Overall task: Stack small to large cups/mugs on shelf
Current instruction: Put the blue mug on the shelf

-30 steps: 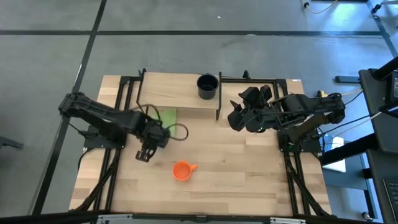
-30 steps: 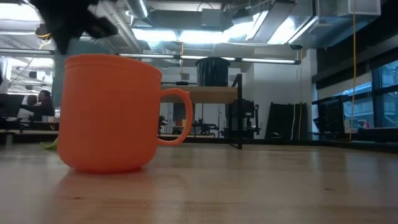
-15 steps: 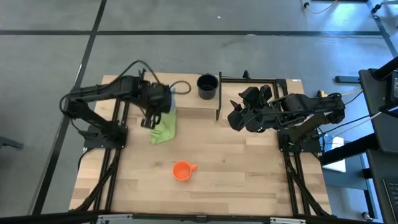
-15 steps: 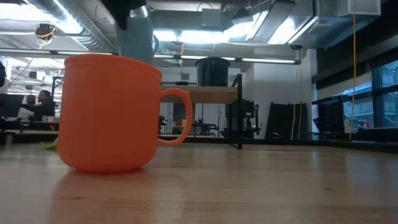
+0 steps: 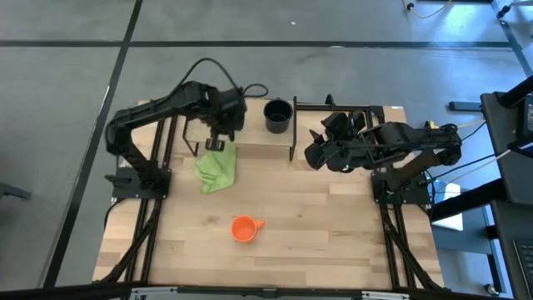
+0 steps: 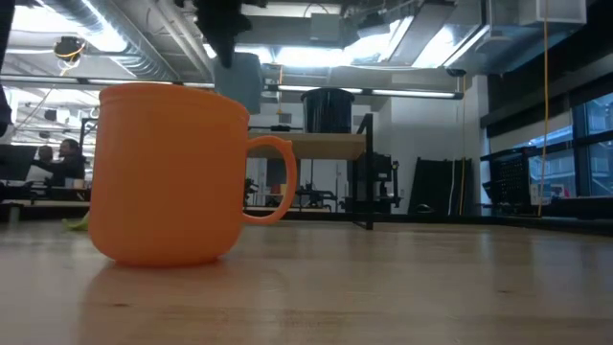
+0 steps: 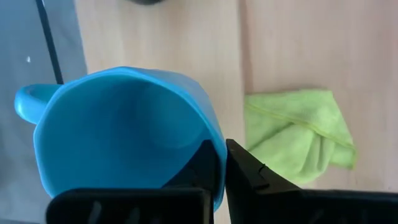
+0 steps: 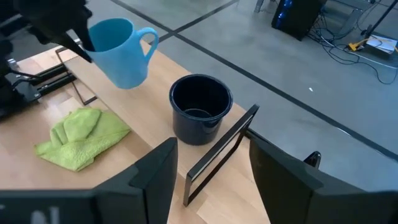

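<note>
left gripper [image 7: 221,163] clenched on the rim wall of the light blue mug [image 8: 121,51], one finger inside the mouth and one outside; mug hangs in the air, tilted, clear of any surface, its handle on the side facing away from the gripper; in the high view the left gripper [image 5: 218,133] sits over the left part of the shelf [image 5: 250,125], just above the green cloth [image 5: 216,167] that lies on the tabletop against the shelf's front edge; dark navy mug [image 5: 278,115] stands upright, mouth up, on the shelf's right part, beside the black end frame; key relation: navy mug lies toward the robot's right of the held mug, along the shelf's long axis, near but not under it; judgement: the carried mug needs a sideways shift that way and levelling, mouth up, before it can drop into the navy one; left arm is the nearer and already loaded; right gripper [image 8: 208,163] released, fingers spread, hovering off the shelf's right end, looking at the navy mug; orange mug [image 5: 243,227] upright on the tabletop, well apart from both grippers, untouched.
</note>
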You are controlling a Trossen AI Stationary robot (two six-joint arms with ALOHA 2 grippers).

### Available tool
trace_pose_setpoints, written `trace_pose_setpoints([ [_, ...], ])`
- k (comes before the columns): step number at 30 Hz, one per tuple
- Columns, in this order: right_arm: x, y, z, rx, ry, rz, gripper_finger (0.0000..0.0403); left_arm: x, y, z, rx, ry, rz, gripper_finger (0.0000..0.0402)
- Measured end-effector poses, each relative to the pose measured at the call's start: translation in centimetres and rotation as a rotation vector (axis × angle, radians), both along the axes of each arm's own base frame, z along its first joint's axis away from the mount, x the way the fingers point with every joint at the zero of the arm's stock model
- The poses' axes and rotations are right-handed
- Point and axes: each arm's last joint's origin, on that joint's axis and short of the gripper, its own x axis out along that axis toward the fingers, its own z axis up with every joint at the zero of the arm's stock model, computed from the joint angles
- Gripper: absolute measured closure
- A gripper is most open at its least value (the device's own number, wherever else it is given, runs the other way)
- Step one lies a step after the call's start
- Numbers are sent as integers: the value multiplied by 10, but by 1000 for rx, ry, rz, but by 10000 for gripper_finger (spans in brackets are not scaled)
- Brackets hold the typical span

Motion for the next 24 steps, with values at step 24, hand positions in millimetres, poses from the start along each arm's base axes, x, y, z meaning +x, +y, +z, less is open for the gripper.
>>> trace_pose_setpoints([
  [24, -1, -2, -1, 2, 14, -4, 201, 18, 46, -20, -117, 23, 100, 392],
])
